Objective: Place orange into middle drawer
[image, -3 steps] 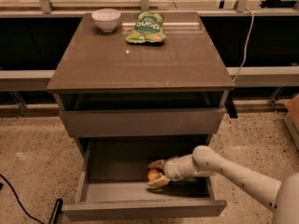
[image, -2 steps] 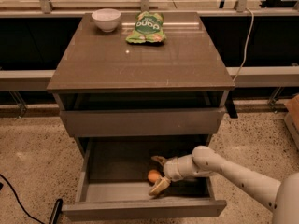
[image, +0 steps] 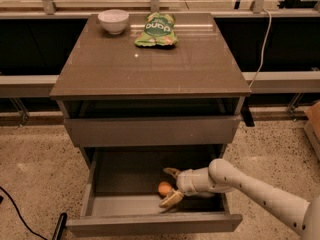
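The orange (image: pixel 164 188) lies on the floor of the pulled-out middle drawer (image: pixel 150 223), right of its centre. My gripper (image: pixel 170 186) is inside the drawer, reaching in from the right. It is open, with one fingertip (image: pixel 171 172) behind the orange and the other (image: pixel 171 199) in front of it. The orange sits between the fingers, close to their tips. The white arm (image: pixel 250 186) crosses over the drawer's right side.
The upper drawer (image: pixel 150 130) stands slightly ajar under the tabletop (image: pixel 150 64). A white bowl (image: pixel 113 20) and a green snack bag (image: pixel 156 30) sit at the back of the top. A black cable (image: pixel 20 216) lies on the floor at the left.
The gripper's fingers have drawn slightly together around the orange, which now rests on the drawer floor. The arm has barely moved.
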{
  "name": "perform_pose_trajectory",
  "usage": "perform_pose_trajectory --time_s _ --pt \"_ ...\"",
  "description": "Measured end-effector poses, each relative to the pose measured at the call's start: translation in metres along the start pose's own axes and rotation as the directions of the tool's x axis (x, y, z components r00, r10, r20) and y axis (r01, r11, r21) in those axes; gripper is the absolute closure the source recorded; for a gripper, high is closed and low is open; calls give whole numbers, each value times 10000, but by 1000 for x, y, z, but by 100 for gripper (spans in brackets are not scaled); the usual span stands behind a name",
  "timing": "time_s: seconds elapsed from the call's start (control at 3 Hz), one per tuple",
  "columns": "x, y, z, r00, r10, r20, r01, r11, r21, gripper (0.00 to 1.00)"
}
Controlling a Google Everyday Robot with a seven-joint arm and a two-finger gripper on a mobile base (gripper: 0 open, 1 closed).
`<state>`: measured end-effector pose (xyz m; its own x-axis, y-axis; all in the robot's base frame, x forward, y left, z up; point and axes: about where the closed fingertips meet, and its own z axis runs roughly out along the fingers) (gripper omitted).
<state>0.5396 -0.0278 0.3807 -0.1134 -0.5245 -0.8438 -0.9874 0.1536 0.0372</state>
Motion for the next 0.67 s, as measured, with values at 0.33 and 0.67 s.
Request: perform_pose_trajectory --time_s 0.33,0.67 --pt "1 5 -20 9995 95 315 -107 9992 384 25" --pt "5 10 -53 9975 188 677 -245 9961 845 6"
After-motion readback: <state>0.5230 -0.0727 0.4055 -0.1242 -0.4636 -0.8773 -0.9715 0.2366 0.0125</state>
